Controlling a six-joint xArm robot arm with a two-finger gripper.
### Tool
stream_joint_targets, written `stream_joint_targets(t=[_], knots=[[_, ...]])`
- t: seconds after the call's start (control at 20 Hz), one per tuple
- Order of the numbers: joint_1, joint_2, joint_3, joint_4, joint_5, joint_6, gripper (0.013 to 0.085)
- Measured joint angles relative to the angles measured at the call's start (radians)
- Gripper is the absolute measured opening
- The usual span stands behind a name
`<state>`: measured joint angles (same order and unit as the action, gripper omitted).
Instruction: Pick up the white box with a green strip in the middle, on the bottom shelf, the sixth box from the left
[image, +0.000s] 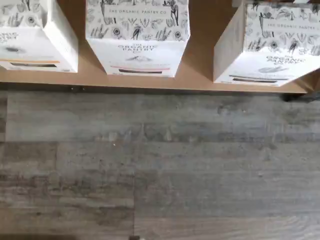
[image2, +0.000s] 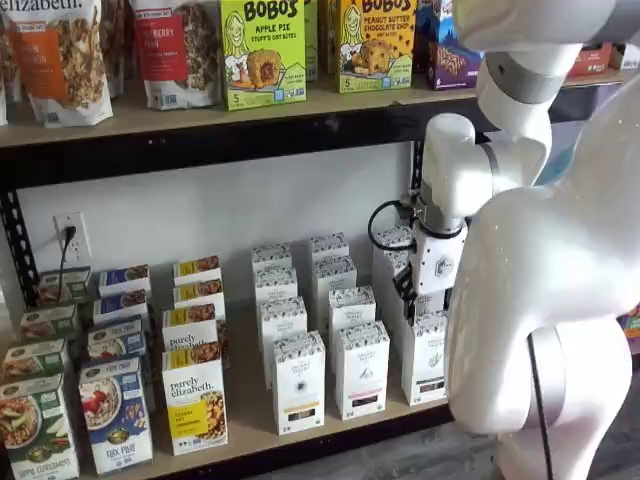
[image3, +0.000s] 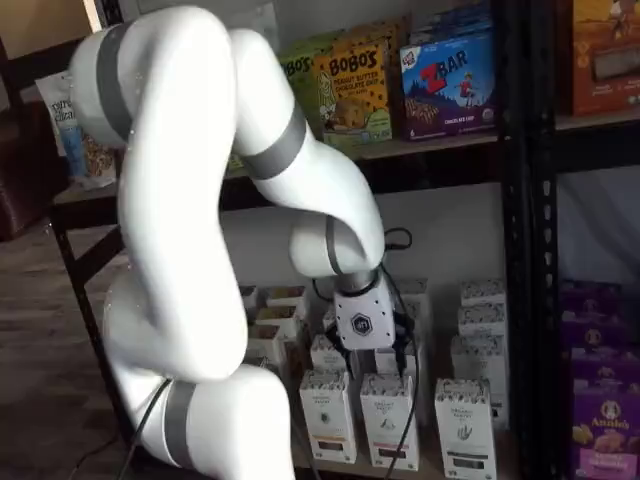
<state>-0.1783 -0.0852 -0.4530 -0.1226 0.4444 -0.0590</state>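
Observation:
The white box (image2: 428, 358) is a tall narrow carton with a speckled top. It stands at the right end of the front row on the bottom shelf (image2: 330, 440), and shows in both shelf views (image3: 465, 425). In the wrist view it (image: 272, 45) stands a little apart from two like cartons, with a thin pale strip low on its face. My gripper (image2: 408, 290) hangs just above and behind it, over the row of white cartons. Its white body shows in a shelf view (image3: 362, 320). The black fingers are mostly hidden, so no gap can be made out.
Two more white cartons (image2: 298, 382) (image2: 362, 368) stand left of it, with rows of like cartons behind. Cereal boxes (image2: 195, 400) fill the shelf's left side. The upper shelf (image2: 200, 135) hangs overhead. A black rack post (image3: 520, 250) stands to the right. Grey plank floor (image: 160, 165) lies in front.

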Motion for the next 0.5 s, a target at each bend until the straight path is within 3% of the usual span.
stream_joint_targets(t=[0.15,0.3,0.45,0.5], knots=[[-0.003,0.089,-0.034,0.061,-0.068,-0.057,0.0850],[-0.005,0.164,-0.072,0.041,-0.112,-0.039,0.0850],[-0.007,0.234,-0.116,-0.041,-0.142,0.037,0.0850],[-0.007,0.256,-0.131,-0.049,-0.154,0.045,0.0850]])
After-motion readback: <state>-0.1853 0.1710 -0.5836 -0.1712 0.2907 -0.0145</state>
